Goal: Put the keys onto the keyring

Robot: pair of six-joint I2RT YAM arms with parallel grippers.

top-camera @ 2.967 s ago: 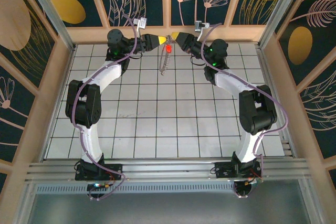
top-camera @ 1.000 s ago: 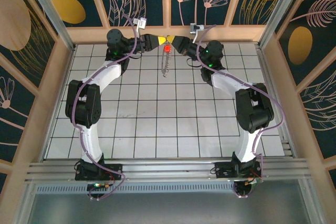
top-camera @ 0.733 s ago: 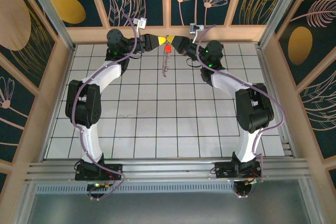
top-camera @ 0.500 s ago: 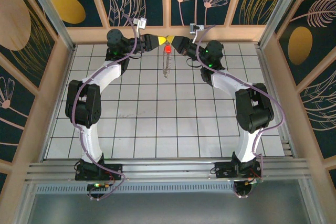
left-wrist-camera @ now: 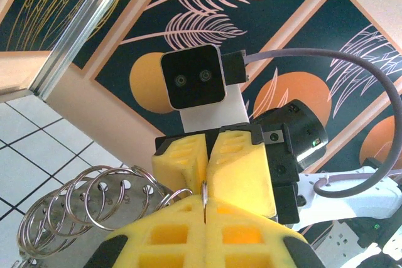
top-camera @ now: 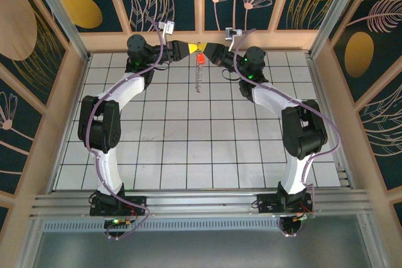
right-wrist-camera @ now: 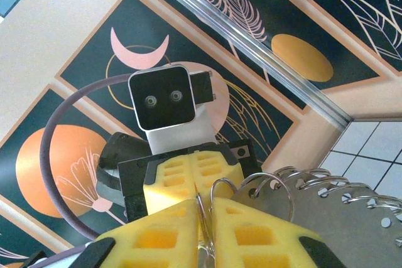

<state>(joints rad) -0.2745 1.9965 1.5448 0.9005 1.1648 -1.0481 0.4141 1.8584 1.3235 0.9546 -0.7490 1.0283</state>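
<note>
- Two grippers are held tip to tip above the far edge of the table (top-camera: 188, 155), just in front of the wooden back rail (top-camera: 282, 39). The left gripper (top-camera: 193, 48) reaches in from the left and the right gripper (top-camera: 208, 48) from the right.
- The left gripper's yellow fingers (left-wrist-camera: 169, 236) are pressed together, and a thin silver wire of the keyring (left-wrist-camera: 94, 196) is pinched in the seam between them.
- The right gripper's yellow fingers (right-wrist-camera: 251, 230) are likewise closed, and a loop of the same wire is clamped between them.
- From the wrist cameras the keyring is seen as a bunch of silver wire coils threaded through a grey perforated plate (right-wrist-camera: 333, 218), lying just beside the closed fingers.
- From above, the keyring is seen as a narrow pale strip hanging down from the meeting fingertips. Its lower end hangs clear of the tiles.
- The red head of the key (top-camera: 200, 58) is seen just beneath the fingertips, at the top of the hanging strip. Whether it is threaded on the wire cannot be told.
</note>
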